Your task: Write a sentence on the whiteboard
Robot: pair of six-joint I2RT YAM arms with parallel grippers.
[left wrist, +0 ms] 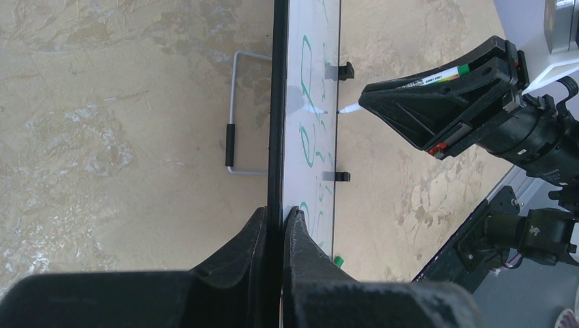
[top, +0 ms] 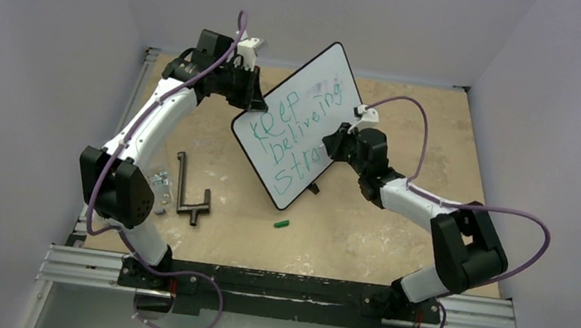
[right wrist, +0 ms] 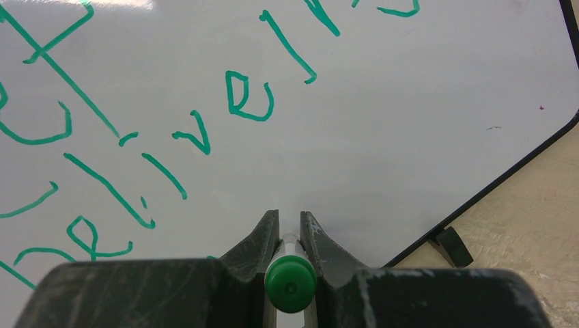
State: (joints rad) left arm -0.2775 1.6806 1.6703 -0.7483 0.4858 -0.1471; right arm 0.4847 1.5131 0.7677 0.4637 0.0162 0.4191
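At the far middle of the desk, top view: the whiteboard (top: 318,84) stands tilted and turned diagonally, one corner pointing toward the near edge.
Sentence, top view: the green sentence (top: 295,135) runs in three lines, "Keep", "believing", then roughly "Stro".
Left gripper, top view: the left gripper (top: 252,99) sits at the board's far-left edge.
Right gripper, top view: the right gripper (top: 338,143) is up against the board's face, beside the third line.
Loose items, top view: a green cap (top: 281,223) lies near the desk's middle; a black T-shaped tool (top: 187,193) lies toward the left edge.
Left wrist view: the left gripper (left wrist: 276,213) pinches the whiteboard (left wrist: 311,75) by its frame, seen edge-on; the marker (left wrist: 410,85) tip touches or nearly touches the face; a wire stand (left wrist: 235,113) shows behind.
Right wrist view: the right gripper (right wrist: 289,222) is pressed around the marker (right wrist: 290,283), aimed at bare whiteboard (right wrist: 410,102) beside the lettering.
Progress: two lines look finished; the last word seems only partly written, so a few letters are probably left.
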